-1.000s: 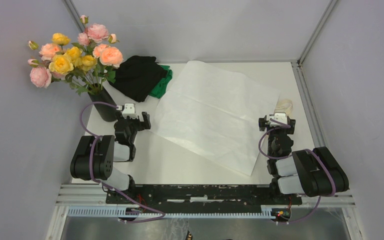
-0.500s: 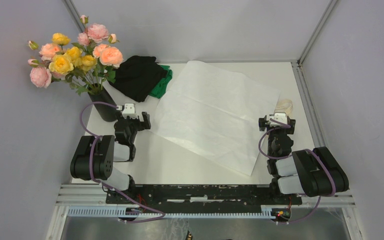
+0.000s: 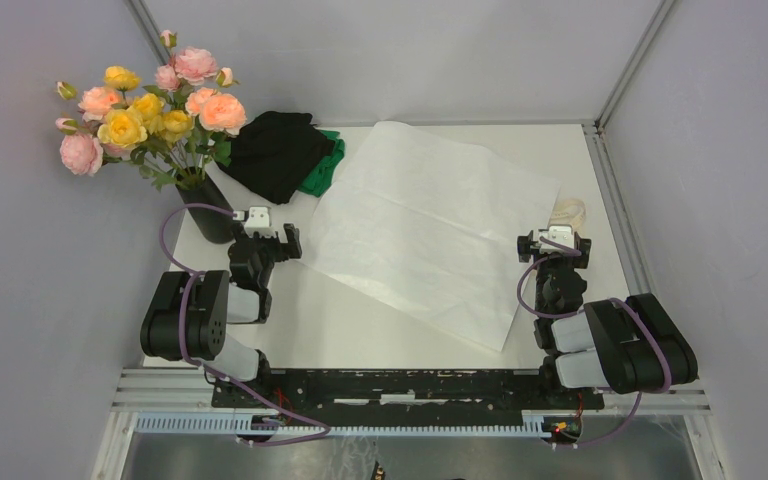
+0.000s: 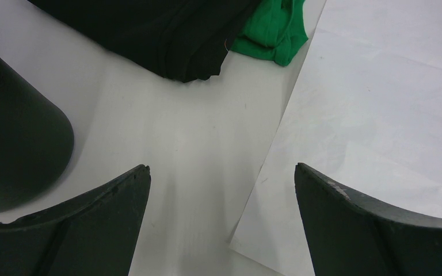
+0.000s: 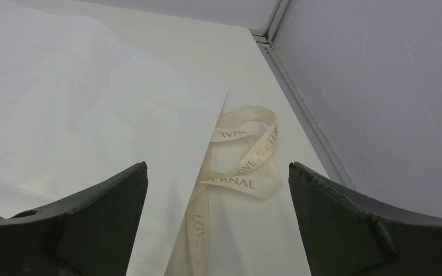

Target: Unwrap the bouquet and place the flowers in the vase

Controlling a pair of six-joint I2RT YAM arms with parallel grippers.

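At the far-left corner of the table, the flowers are noted standing in the vase, blooms fanned above its mouth. The lower stems are hidden inside, and the vase body is crossed by a purple cable in the top view. From the left wrist only a dark rounded flank of the vase is caught, cut off by the frame edge. The left gripper is recorded with fingers spread wide and nothing between them, over bare table between the vase and the near-left corner of the paper sheet, which is laid flat and unfolded across the middle. Beyond, the cloth heap is seen between vase and sheet, its green part mostly buried under the black. The right gripper is likewise spread wide and empty, at the sheet's right edge. The ribbon is found in loose loops just beside that edge; whether its end passes under the paper cannot be told. Its gold lettering is only partly legible. From above, the ribbon is largely hidden behind the right wrist.
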